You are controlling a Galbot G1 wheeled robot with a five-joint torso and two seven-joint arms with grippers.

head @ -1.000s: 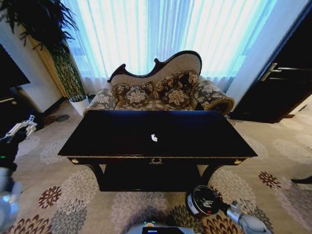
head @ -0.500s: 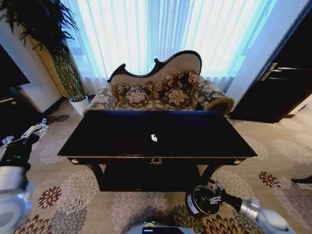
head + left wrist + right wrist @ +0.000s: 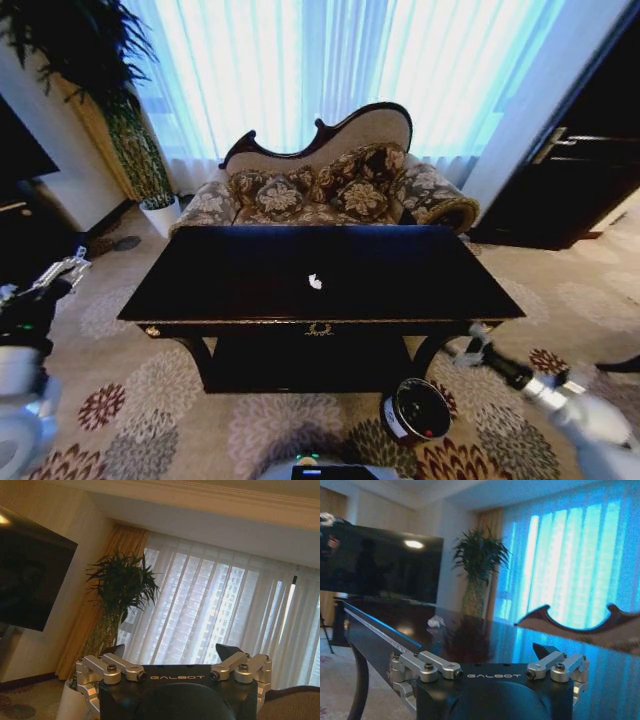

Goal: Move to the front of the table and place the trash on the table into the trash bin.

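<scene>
Lying mid-table, the paper scrap sat nearer the right gripper, jaws spread, than the left gripper, also spread.

Black wrist housing lettered GALBOT, silver screw-fastened linkages, dark fingers, silver-grey arms.

Behind table you see patterned sofa before sheer curtains. Tall potted plant at your left, dark TV screen on wall, floral carpet underfoot.
</scene>
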